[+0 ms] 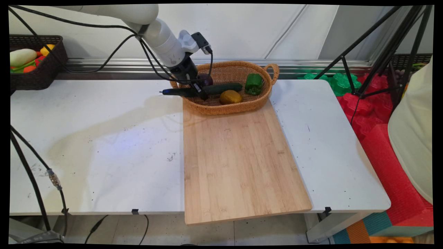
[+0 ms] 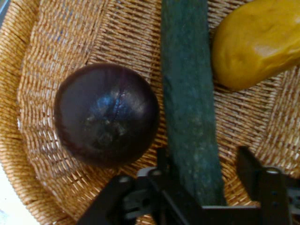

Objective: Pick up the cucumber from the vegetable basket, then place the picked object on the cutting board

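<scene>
Hand (image 2: 202, 180) down in wicker basket (image 1: 226, 105), fingers (image 2: 165, 161) w/ long dark-green cucumber (image 2: 190, 103) lying between them; can't tell if either pad touches it. Dark purple round veg (image 2: 107, 114) just beside one finger. Yellow potato-like item (image 2: 255, 42) further out, other side of cucumber. Green pepper (image 1: 253, 83) at basket's far end. Basket sits on wooden board (image 1: 238, 162) on white surface (image 1: 90, 148).

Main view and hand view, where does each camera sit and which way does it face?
Main view: fixed above the table's near side, looking down across it toward the wall; shows the white arm and gripper over the wicker basket.
Hand view: on the hand, looking down into the basket; the gripper straddles the cucumber.
Shared: basket, cucumber, dark purple round vegetable, yellow vegetable.
</scene>
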Controlling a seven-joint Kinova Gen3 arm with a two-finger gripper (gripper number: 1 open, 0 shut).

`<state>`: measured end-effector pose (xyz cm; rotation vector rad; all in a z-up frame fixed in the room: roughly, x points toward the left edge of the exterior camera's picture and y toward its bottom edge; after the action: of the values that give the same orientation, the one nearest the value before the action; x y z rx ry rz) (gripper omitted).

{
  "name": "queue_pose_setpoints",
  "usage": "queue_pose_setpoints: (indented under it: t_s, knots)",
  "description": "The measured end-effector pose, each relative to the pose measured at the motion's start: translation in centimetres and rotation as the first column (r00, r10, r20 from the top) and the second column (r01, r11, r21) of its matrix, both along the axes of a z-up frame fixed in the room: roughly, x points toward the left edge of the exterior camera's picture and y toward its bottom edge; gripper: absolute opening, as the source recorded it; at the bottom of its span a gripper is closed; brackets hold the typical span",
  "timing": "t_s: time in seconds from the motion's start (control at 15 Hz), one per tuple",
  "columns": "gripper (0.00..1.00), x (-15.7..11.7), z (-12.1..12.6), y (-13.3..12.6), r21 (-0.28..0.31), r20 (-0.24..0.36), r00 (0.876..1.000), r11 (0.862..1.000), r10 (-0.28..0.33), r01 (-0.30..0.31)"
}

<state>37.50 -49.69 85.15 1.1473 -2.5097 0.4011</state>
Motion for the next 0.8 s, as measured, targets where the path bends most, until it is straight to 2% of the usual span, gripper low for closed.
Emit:
queue_pose_setpoints:
  t_s: [0.2, 0.4, 0.6, 0.8]
  knots:
    - [0.0, 0.0, 0.2, -0.1, -0.011, 0.01, 1.0, 1.0, 0.003, -0.003]
    - [0.0, 0.0, 1.4, 0.2, -0.041, 0.012, 1.0, 0.999, 0.005, -0.005]
    - [0.0, -0.1, 3.6, 1.0, -0.08, 0.003, 1.0, 0.997, 0.008, -0.008]
    - [0.0, -0.3, 7.1, 2.8, -0.136, -0.019, 1.0, 0.991, 0.016, -0.018]
